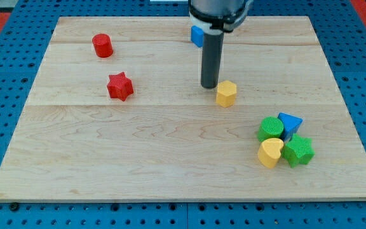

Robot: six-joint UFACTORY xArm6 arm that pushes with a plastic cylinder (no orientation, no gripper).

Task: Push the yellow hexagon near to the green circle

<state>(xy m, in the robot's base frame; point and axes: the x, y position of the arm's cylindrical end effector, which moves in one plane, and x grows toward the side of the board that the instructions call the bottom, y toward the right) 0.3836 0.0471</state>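
The yellow hexagon (226, 93) lies a little right of the board's middle. My tip (208, 86) stands just to its upper left, close to it or touching it. The green circle (271, 129) lies at the view's lower right, in a tight cluster with other blocks. The hexagon is well apart from the circle, up and to its left.
Around the green circle sit a blue triangle (290, 122), a green star (298, 151) and a yellow heart (271, 152). A blue block (197, 35) is partly hidden behind the rod at the top. A red cylinder (102, 46) and a red star (120, 86) lie at left.
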